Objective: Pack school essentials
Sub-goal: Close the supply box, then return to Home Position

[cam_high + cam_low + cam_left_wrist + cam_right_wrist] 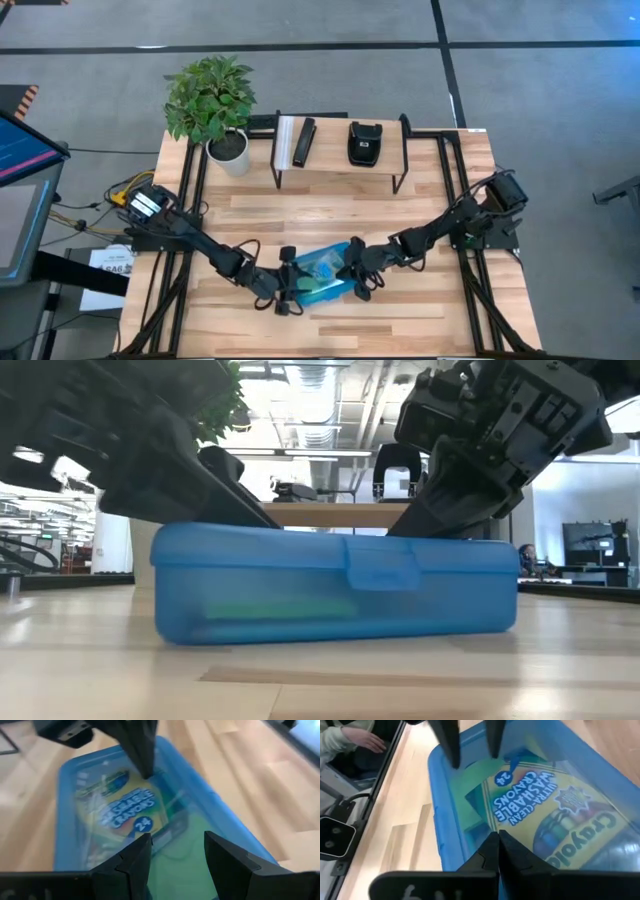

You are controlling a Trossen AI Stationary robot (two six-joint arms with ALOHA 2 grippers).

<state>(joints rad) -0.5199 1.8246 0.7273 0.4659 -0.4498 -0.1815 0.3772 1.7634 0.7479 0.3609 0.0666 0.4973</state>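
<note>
Nearly done, we see the crayon box [555, 815] and sticky-note pad [192, 852] inside the closed blue case [335, 582]; left gripper [172, 857] spread open, right gripper [498, 851] pinched shut, both above the lid

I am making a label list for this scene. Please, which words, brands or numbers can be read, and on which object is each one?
"Crayola" on the crayon box inside the closed blue case.
"ULTRA-CLEAN WASHABLE CRAYONS" on the same box.
"24" on the same box.
"WASHABLE CRAYONS" and "24" also show on this box in the left wrist view, blurred.
Paper sheet beside the table: print too small to read.
</note>
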